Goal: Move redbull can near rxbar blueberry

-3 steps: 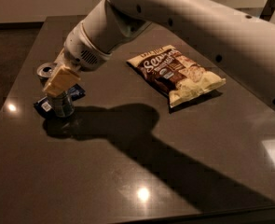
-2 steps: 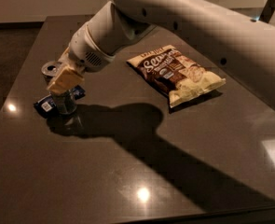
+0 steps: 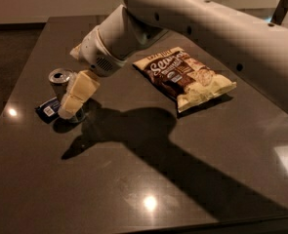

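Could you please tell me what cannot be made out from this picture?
- redbull can: the camera view shows only its top and upper side; the gripper, low at the left of the table, covers the rest.
- rxbar blueberry: its right end lies behind the gripper, and its print is too small to read.
- Whether can and bar touch: hidden by the gripper.
- arm: cut off at the right edge.
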Available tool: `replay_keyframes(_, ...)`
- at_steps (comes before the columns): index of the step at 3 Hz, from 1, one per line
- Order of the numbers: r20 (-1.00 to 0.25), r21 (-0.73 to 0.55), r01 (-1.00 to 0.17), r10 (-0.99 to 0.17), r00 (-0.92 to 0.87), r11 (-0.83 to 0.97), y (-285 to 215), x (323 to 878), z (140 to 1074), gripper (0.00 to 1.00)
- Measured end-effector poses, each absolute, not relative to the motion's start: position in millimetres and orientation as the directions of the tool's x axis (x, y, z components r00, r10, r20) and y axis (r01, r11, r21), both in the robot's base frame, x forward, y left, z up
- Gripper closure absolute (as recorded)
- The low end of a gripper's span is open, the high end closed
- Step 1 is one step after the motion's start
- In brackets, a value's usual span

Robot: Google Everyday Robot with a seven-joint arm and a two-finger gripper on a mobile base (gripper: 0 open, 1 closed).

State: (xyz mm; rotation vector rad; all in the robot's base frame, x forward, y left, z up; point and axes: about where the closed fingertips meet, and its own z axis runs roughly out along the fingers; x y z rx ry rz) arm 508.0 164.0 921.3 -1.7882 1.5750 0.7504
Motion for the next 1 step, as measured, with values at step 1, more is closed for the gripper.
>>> replay_keyframes(1, -0.765, -0.089, -0.992, -0.632, 0.122, -0.085, 164.1, 508.0, 921.3, 0.00)
